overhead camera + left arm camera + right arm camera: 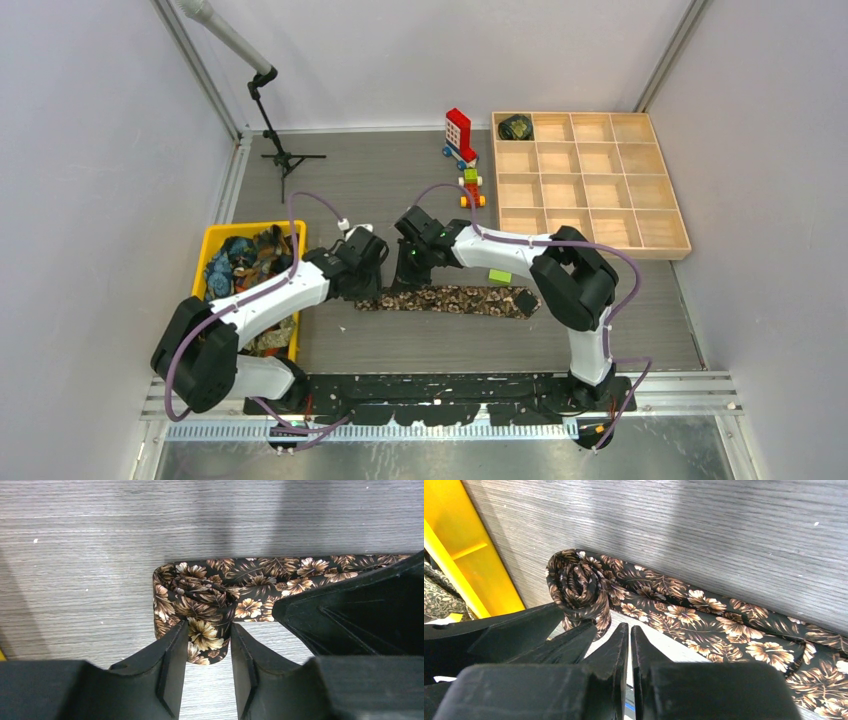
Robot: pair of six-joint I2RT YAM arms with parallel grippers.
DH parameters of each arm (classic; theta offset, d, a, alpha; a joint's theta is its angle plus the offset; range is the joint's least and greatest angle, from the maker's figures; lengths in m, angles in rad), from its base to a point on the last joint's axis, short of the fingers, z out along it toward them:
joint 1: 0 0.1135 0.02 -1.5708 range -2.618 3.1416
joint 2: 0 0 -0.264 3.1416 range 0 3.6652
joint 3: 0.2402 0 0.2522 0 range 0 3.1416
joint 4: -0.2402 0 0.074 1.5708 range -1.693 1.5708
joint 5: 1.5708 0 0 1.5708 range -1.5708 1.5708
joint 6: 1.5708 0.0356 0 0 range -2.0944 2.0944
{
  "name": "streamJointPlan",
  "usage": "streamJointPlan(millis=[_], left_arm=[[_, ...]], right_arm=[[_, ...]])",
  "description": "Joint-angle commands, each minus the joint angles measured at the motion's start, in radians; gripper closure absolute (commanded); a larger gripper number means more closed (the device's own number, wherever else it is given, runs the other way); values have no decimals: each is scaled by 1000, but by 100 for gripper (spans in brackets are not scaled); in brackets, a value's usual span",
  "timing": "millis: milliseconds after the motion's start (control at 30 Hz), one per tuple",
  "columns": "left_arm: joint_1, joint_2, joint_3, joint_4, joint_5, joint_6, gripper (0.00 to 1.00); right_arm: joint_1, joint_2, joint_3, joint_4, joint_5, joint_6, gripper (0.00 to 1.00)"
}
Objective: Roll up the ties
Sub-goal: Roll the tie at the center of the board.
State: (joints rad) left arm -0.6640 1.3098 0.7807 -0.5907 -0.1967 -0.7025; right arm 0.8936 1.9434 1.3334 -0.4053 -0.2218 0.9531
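Subject item: a brown-and-tan floral tie (450,299) lying flat on the grey table (400,180) just ahead of the arm bases, running from 9 to 3 o'clock. Its 9 o'clock end is wound into a small coil, the rolled end (192,602). The rest of the length is unrolled and extends toward 3 o'clock. The left gripper (207,630) stands over the coil with its jaws narrow, one finger on each side, and fabric fills the gap, so it is judged to be pinching the coil. The right gripper (629,630) sits just beside the coil at its 3 o'clock side, jaws all but closed with nothing between them. Step in hand: winding this tie, early stage, with only a few turns made. The next move calls for turning the coil toward 3 o'clock along the flat length, with the free fabric kept straight so the layers stack evenly. Risk: the coil may loosen if the pinch is let go. Surroundings: a small green block (499,276) lies near the tie at 12 o'clock. A yellow bin (215,235) at 9 o'clock holds loose ties (245,265). A wooden compartment tray (600,251) at 2 o'clock holds one rolled bundle (516,126) in its far-left compartment. Toy bricks (460,135) stand beside the tray.
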Motion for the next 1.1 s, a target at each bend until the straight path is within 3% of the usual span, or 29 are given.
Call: streamJointPlan(millis=[0,567,900,1067], left_arm=[[-3,-19,-12,43,33,8,60],[-4,-48,-51,115,97,-27,61],[-3,-87,-92,158,90,-49,72],[-2,-77,-93,161,85,-49,88]], right_arm=[[1,-64,45,-18,18,5,88],[0,-86,50,16,-24,24,88],[9,-71,13,108,-78,68,88],[25,-52,19,121,-83,80,88]])
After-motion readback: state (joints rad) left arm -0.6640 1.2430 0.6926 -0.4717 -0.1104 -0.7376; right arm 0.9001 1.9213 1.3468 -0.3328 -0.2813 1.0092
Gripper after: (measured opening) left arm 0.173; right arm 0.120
